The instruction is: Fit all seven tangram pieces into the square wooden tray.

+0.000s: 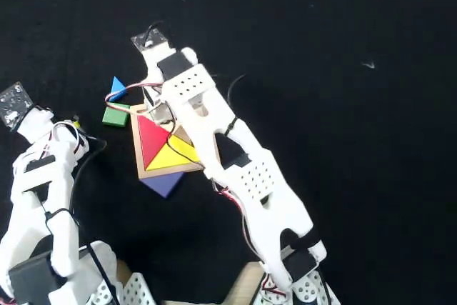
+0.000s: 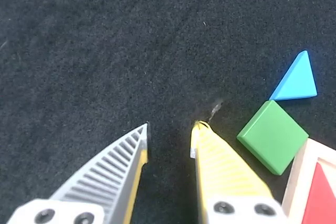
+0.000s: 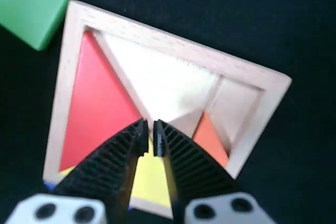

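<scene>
High: I look down from afar over the whole black table [image 1: 343, 69] | left wrist: I'm close, facing the table beside the green square [image 2: 273, 136] | right wrist: I'm closer still, over the wooden tray [image 3: 173, 45] | shared by all: tray corner, green square.

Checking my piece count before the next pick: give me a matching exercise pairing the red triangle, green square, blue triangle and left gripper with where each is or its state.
1 red triangle
2 green square
3 blue triangle
4 left gripper

A open, over bare table
B inside the tray
C on the table, beside the tray's corner
D on the table, just past the green square

Pairs: 1-B, 2-C, 3-D, 4-A
</scene>
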Motion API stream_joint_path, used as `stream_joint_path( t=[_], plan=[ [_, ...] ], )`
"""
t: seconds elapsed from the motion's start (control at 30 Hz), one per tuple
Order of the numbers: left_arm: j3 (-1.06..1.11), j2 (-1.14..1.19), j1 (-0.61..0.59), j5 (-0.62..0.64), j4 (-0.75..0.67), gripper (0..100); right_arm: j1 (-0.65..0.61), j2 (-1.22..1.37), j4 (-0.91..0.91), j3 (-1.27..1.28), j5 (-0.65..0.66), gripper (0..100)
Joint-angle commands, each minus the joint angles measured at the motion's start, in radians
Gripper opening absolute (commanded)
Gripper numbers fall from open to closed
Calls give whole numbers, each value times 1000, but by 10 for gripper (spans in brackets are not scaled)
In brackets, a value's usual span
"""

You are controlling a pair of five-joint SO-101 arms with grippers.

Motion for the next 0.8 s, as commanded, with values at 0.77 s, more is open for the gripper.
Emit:
stream_joint_path(
  t=[0.77],
  plan=[
    [-271, -572, 134, -216, 707, 149, 497, -1036, 80, 470, 52, 11]
  ],
)
